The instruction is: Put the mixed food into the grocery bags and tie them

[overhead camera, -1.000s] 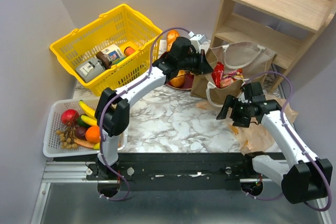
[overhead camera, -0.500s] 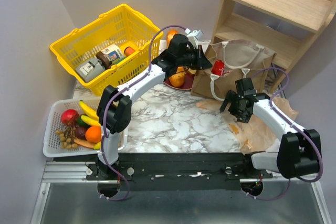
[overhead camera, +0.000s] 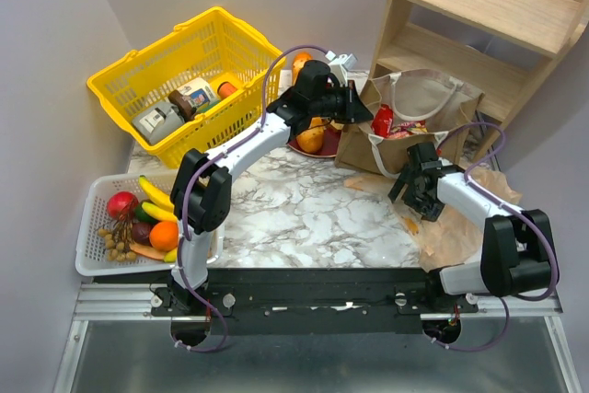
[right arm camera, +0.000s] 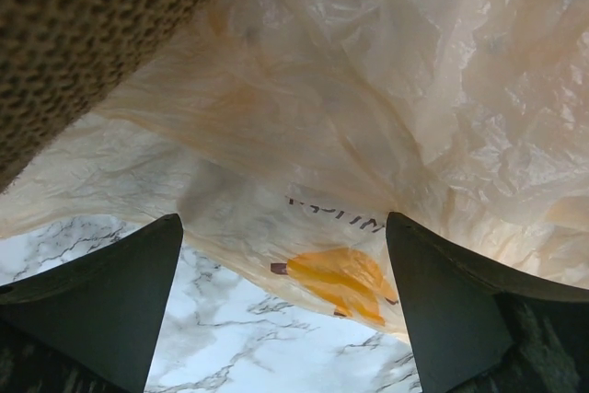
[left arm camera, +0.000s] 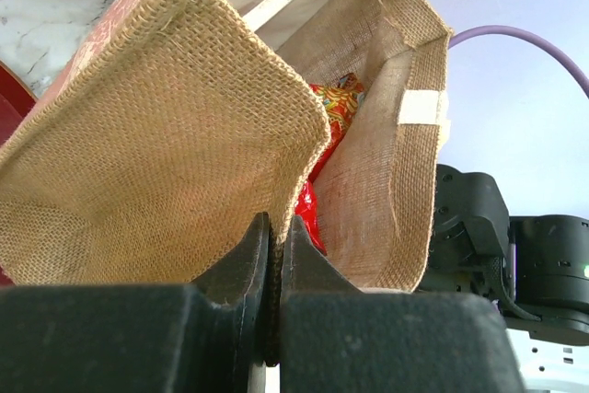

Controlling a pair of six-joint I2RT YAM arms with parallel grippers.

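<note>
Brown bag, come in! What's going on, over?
Left tool shut on brown bag rim. Right tool open, facing plastic bag. Red crisp packets inside brown bag. Nothing seen blocking.

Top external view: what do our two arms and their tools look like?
Left arm and right arm: white links, black joints, each trailed by a looping purple cable. Left tool and right tool: black, two tapered fingers.
</note>
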